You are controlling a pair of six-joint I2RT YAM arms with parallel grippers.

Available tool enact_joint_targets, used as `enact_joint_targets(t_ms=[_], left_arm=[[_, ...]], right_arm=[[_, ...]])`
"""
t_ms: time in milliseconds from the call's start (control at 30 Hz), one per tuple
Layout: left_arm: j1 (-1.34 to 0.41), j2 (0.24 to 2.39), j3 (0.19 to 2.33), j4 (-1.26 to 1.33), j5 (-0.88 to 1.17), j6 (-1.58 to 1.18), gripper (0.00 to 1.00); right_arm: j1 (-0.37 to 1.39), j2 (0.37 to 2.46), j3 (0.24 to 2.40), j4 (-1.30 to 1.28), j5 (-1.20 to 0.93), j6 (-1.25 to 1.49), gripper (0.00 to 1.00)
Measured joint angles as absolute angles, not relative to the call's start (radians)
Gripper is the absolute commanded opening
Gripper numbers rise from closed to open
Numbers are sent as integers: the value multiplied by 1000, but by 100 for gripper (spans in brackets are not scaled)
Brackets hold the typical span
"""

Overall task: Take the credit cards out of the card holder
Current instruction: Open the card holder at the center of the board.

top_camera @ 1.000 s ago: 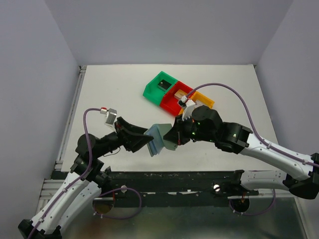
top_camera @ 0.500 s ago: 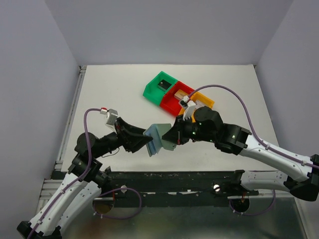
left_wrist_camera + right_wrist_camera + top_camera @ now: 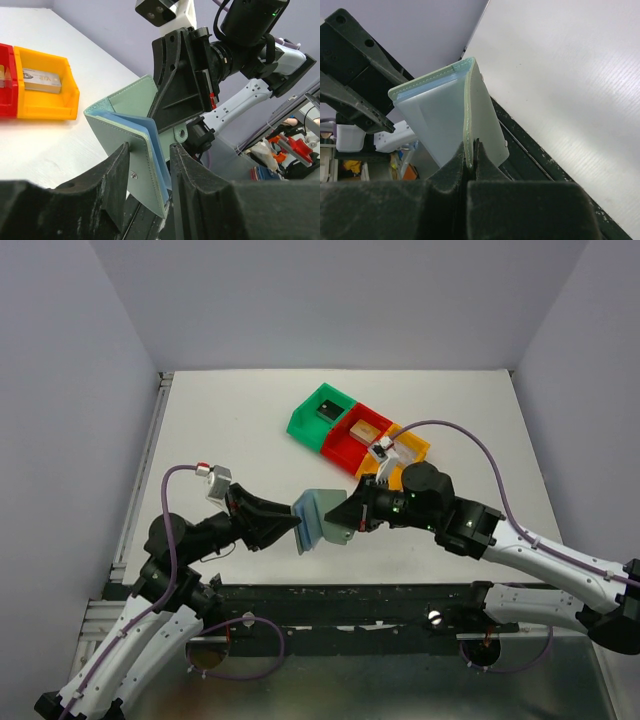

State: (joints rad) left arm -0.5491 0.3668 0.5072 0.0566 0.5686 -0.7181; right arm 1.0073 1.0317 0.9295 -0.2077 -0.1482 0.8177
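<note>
Your arms pointed inward, tip to tip, at centre near: right gripper point(image 3: 347, 517) pinched tight on the card holder point(image 3: 320, 510); left gripper point(image 3: 292, 527) jaws partly apart, straddling it.

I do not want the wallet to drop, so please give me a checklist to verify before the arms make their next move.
1. Right gripper shut on one panel of the card holder: ok.
2. Left gripper straddles the other panel: ok.
3. Left jaws clamped on that panel: not ok, a gap shows.
4. Holder slots empty: cannot tell.
5. Black card in green bin, tan card in red bin, grey card in orange bin: ok.
</note>
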Motion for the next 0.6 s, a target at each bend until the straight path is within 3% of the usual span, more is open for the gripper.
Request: enact_joint_targets(t_ms=[233, 333, 400, 600], left_arm=[[-550, 361, 499, 39, 569, -709, 37], [-552, 358, 499, 35, 569, -704, 52], [-552, 356, 499, 35, 570, -703, 54], [-552, 356, 499, 17, 572, -696, 44]], right_arm=[[999, 1031, 879, -119, -191, 865, 0], [992, 1029, 856, -59, -216, 887, 1], [984, 1029, 838, -16, -237, 903, 0], [974, 1029, 823, 55, -276, 929, 0]])
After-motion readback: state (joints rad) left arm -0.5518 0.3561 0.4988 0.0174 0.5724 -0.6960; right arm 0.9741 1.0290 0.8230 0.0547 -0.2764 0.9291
